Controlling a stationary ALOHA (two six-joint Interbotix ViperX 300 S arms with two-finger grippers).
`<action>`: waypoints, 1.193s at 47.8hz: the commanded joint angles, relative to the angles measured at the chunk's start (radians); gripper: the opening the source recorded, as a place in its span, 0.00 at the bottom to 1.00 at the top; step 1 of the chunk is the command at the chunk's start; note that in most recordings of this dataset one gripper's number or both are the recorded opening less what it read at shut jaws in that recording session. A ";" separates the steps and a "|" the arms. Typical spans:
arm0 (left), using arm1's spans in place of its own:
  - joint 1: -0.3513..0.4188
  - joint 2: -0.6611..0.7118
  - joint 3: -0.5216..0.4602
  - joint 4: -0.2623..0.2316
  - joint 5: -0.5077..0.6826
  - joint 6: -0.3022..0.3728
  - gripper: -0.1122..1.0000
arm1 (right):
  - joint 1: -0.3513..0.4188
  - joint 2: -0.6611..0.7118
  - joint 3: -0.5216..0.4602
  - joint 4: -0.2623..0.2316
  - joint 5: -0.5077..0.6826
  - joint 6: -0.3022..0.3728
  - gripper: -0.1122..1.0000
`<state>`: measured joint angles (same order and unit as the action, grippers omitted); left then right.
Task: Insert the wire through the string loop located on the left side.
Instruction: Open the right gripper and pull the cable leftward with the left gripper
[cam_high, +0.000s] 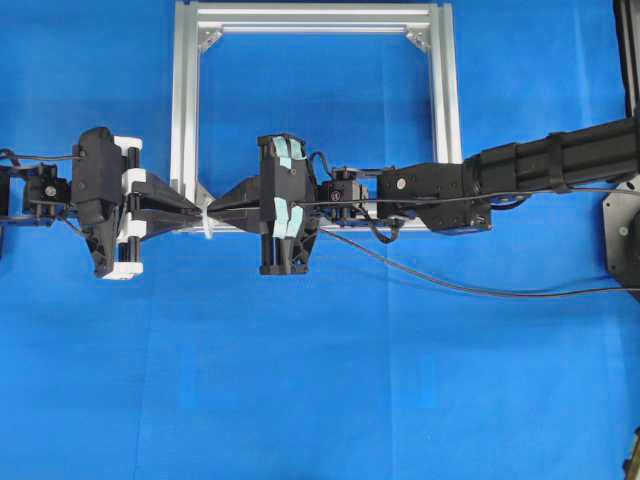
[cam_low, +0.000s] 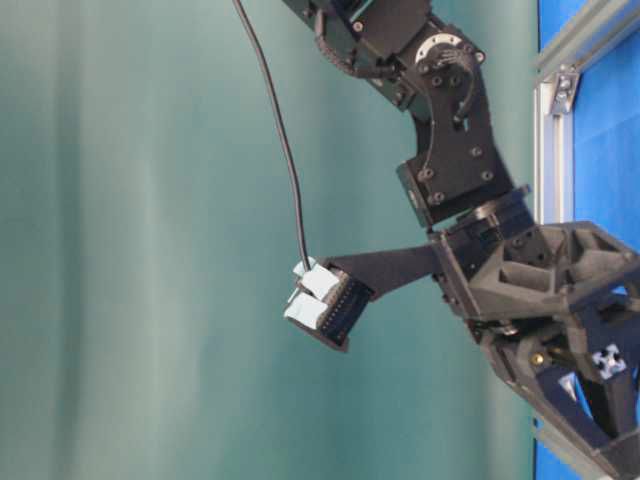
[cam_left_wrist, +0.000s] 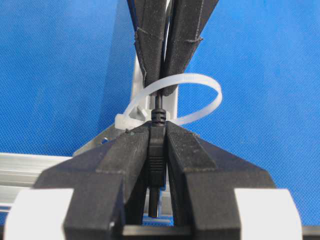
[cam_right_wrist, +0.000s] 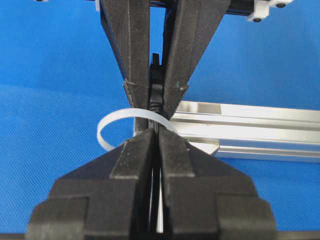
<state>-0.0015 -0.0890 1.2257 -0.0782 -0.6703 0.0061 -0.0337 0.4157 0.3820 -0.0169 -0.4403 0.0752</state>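
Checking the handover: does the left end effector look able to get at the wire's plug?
Probably yes: the left end effector is already shut on the wire plug, which pokes through the string loop.

This looks like a robotics lab. A surface (cam_high: 300, 400) draped in plain blue cloth carries only a square aluminium frame (cam_high: 187, 100), worked by two black robot arms. A bare teal backdrop (cam_low: 130, 250) stands behind.

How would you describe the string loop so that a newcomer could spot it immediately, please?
Find the silver square frame on the blue cloth and follow its left side down to the bottom corner. There a tiny white loop sits between the two black gripper tips, the only thin white ring, with the black plug through it.
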 joint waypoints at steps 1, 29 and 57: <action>0.002 -0.017 -0.003 0.002 -0.002 -0.003 0.15 | 0.003 -0.021 -0.012 -0.002 -0.003 0.003 0.14; 0.002 -0.044 0.028 0.002 0.005 -0.008 0.15 | 0.003 -0.021 -0.012 0.012 0.023 0.008 0.96; 0.002 -0.502 0.167 0.002 0.250 -0.048 0.15 | 0.003 -0.021 -0.012 0.014 0.023 0.008 0.96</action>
<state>-0.0015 -0.5200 1.4067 -0.0782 -0.4786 -0.0430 -0.0322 0.4157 0.3835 -0.0061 -0.4111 0.0813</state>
